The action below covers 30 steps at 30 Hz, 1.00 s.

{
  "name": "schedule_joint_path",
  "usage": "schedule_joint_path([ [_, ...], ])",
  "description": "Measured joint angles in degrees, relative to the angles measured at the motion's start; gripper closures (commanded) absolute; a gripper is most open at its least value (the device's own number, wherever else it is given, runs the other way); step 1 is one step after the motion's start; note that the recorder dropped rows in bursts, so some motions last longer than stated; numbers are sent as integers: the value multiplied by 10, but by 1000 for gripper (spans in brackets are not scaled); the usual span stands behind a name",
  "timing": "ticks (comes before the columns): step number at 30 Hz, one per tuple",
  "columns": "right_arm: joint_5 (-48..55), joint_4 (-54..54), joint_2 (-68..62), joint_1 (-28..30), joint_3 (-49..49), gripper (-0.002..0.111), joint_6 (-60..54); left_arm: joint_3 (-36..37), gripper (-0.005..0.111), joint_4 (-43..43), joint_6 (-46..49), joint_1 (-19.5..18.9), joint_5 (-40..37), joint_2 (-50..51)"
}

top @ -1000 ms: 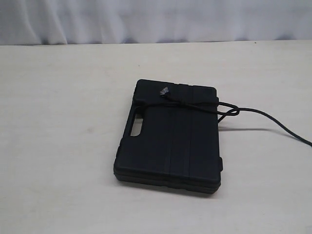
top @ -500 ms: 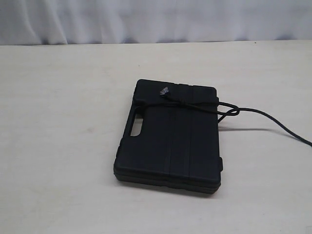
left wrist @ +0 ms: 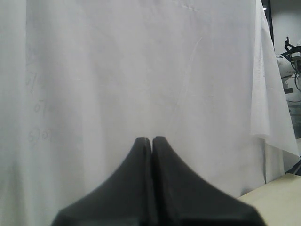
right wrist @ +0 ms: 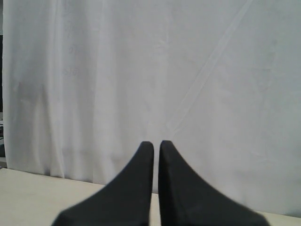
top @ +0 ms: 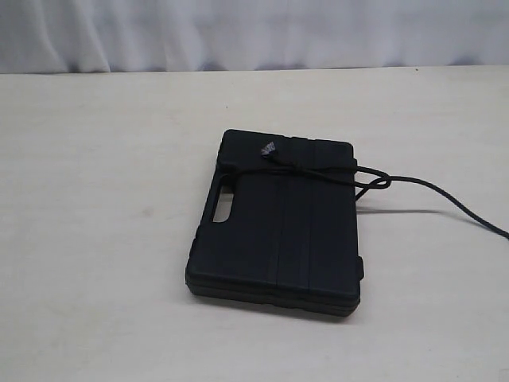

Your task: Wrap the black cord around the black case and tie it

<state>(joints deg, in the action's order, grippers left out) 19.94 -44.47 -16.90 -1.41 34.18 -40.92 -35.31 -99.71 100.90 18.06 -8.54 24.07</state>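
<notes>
Mid-frame on the desk [top: 95,239] lies the black case [top: 278,239], black cord [top: 433,186] crossing its upper end, tail trailing right; left tool [left wrist: 152,140] and right tool [right wrist: 156,143] pressed together, empty; best to grasp the tail near its loop and tighten slowly.

We take this for a robotics lab or test room. A white cloth curtain [top: 254,32] hangs as a backdrop across the top of the exterior view, behind a bare pale surface [top: 95,239]. Past the curtain's edge in the left wrist view, we see a white machine [left wrist: 288,63] with dark cables.
</notes>
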Motion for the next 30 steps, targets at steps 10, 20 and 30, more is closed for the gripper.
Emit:
schedule_joint_path([
  [10,0,0,0,0,0,104,0,27,107,498,-457,0,-14,-32],
  [20,0,0,0,0,0,104,0,153,107,907,-847,0,78,-63],
  [30,0,0,0,0,0,104,0,257,107,958,-863,-4,148,-143],
])
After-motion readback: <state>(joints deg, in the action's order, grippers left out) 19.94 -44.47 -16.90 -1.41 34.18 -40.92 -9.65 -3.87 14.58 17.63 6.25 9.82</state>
